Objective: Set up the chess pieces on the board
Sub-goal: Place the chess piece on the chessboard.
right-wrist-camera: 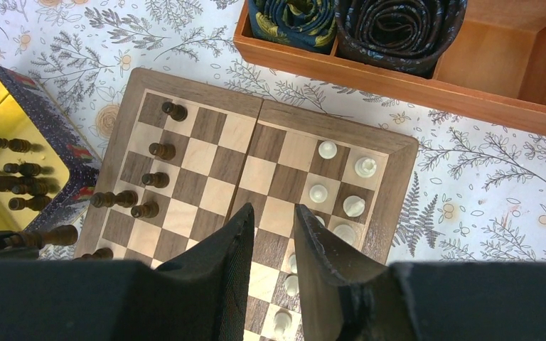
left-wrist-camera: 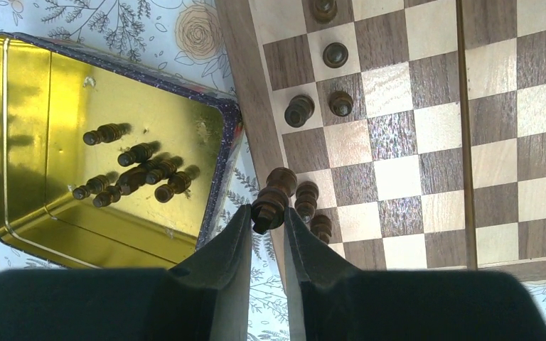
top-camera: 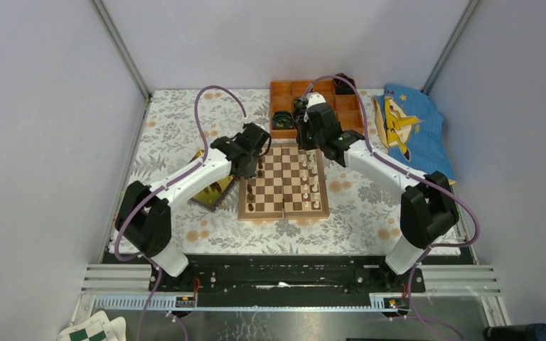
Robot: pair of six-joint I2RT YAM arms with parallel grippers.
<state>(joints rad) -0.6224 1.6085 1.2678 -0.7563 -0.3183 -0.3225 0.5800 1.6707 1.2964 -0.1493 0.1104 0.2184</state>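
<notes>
Clamping a dark chess piece [left-wrist-camera: 273,197], the jaws of my left gripper [left-wrist-camera: 267,219] hover over the left border of the board [left-wrist-camera: 398,163], I judge to stand it in the dark row there. Dark pieces [left-wrist-camera: 306,199] just beside it crowd the spot. My right gripper [right-wrist-camera: 274,220] hangs above the board, jaws apart, empty. Left of the board, a gold tin [left-wrist-camera: 28,142] holds more.
</notes>
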